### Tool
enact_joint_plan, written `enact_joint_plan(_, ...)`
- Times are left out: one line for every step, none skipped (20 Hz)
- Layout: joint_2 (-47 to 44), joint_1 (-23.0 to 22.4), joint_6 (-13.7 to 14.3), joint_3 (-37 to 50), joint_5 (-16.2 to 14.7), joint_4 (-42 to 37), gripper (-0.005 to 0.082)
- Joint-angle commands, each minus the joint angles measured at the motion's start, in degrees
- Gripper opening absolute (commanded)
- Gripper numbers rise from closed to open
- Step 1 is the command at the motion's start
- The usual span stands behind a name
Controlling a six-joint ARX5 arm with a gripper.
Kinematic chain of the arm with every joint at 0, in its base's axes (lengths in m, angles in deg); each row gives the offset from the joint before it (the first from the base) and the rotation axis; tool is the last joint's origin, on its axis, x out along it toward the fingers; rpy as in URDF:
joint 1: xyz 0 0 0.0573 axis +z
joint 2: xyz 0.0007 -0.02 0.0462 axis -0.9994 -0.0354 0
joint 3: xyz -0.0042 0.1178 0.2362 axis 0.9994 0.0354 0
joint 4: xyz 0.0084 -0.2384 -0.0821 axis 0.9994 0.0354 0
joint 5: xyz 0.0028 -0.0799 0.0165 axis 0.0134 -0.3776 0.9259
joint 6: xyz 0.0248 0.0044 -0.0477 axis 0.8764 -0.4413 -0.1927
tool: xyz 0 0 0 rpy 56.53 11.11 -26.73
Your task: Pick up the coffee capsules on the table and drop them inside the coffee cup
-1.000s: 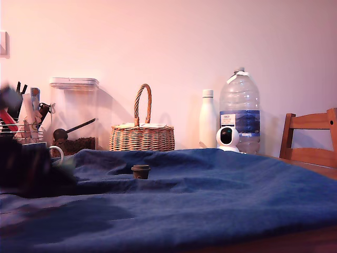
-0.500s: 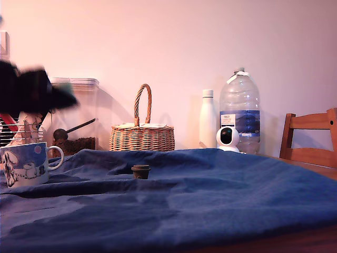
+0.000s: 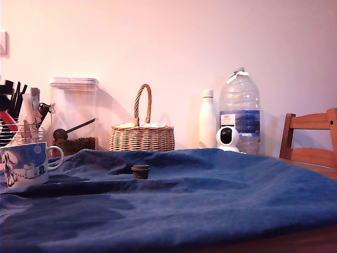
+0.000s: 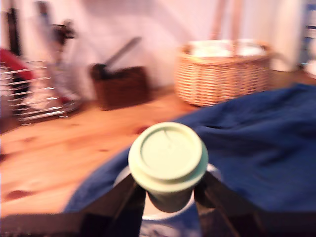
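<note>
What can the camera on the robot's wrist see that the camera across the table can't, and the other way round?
Only the wrist view shows the tool gripping the pale green tapered capsule. Only the exterior view shows the dark brown capsule lying on the cloth, the whole blue and white cartoon mug, the large clear water bottle and the wooden chair. Both show the wicker basket and blue cloth.

Wrist view blurred; claw (image 4: 168, 197) cut off below.

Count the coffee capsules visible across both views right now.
2. The pale green capsule is clamped in the gripper. The dark brown capsule sits on the blue cloth, at the exterior view's centre-left. None seems hidden.
</note>
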Motion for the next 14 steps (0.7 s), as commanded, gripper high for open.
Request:
enact_joint_plan(0.15, 0.61, 0.24, -1.09, -0.94, 1.77, 0.0197)
enact_joint_plan(0.15, 0.92, 0.24, -1.88, -1.6, 3.58, 0.0197)
enact_joint_plan(0.13, 1.11, 0.24, -2.97, -2.25, 5.97, 0.0197)
enact_joint_plan(0.04, 1.25, 0.24, -4.17, -2.95, 8.11, 0.0197)
enact_joint_plan(0.02, 1.46, 0.28, -5.44, -3.63, 10.14, 0.0197)
enact_joint_plan(-0.07, 1.64, 0.28, -6.78, -4.15, 12.33, 0.0197)
enact_joint_plan(-0.31, 1.9, 0.31, -8.37, -4.7, 14.43, 0.0197)
enact_joint_plan(-0.55, 2.25, 0.31, -9.68, -5.38, 16.17, 0.0197)
enact_joint_plan(-1.42, 2.62, 0.28, -11.13, -6.32, 17.73, 0.0197)
enact_joint_plan(-2.45, 3.02, 0.28, -12.72, -7.41, 19.78, 0.0197)
enact_joint_plan(-3.72, 3.23, 0.26, -14.38, -8.31, 22.18, 0.0197)
enact_joint_plan(-5.38, 3.32, 0.28, -16.31, -8.83, 24.55, 0.0197)
enact_joint_plan(-6.97, 3.32, 0.28, -18.1, -9.05, 26.43, 0.0197)
enact_joint_plan(-8.46, 3.32, 0.31, -20.0, -9.07, 28.37, 0.0197)
